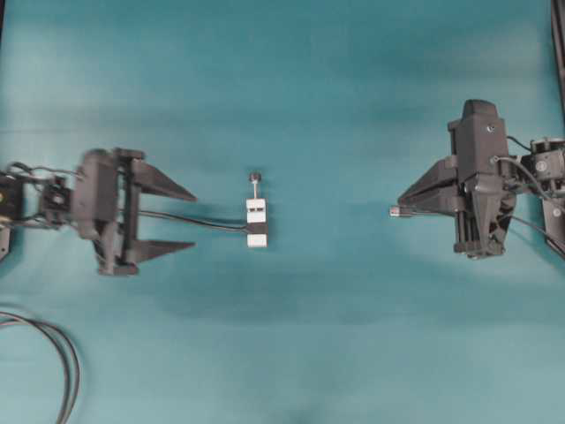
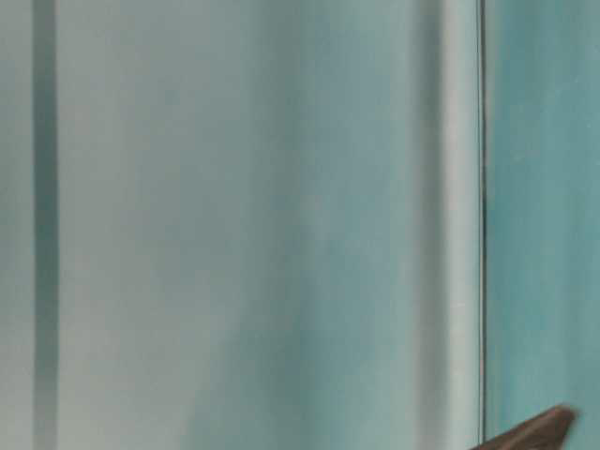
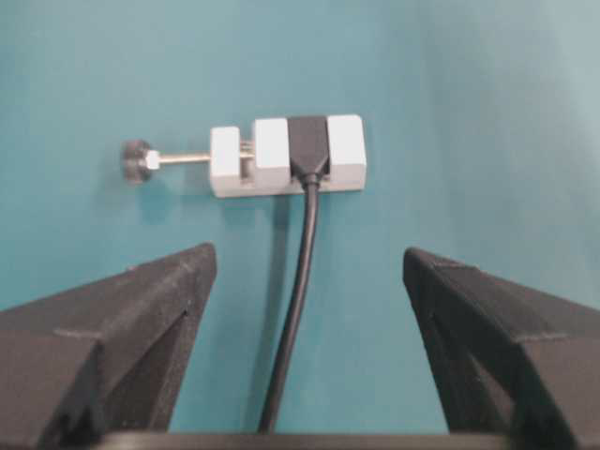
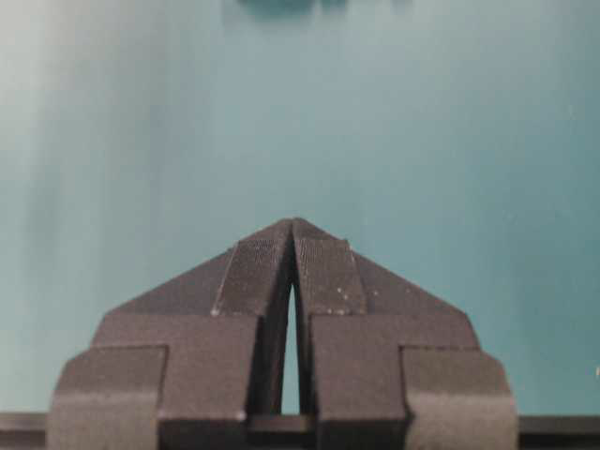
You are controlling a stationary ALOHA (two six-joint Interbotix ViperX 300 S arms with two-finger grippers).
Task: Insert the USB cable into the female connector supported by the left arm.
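Note:
The female connector (image 1: 256, 222) is a white block with a black band. It lies mid-table with its screw knob (image 1: 254, 177) toward the far side. It also shows in the left wrist view (image 3: 287, 155). Its thin black cable (image 1: 190, 218) runs left between the fingers of my left gripper (image 1: 187, 219), which is open and empty a short way left of the block (image 3: 307, 255). My right gripper (image 1: 402, 200) is shut at the right, tips together (image 4: 292, 227), with nothing between them. The USB cable's silver-tipped plug (image 1: 395, 211) pokes out just beside those tips; it is hidden in the right wrist view.
A thicker black looped cable (image 1: 64, 358) lies at the front left. Another dark cable (image 1: 558, 44) runs along the far right edge. The table-level view is blurred, with only a dark shape (image 2: 539, 433) at its lower right corner.

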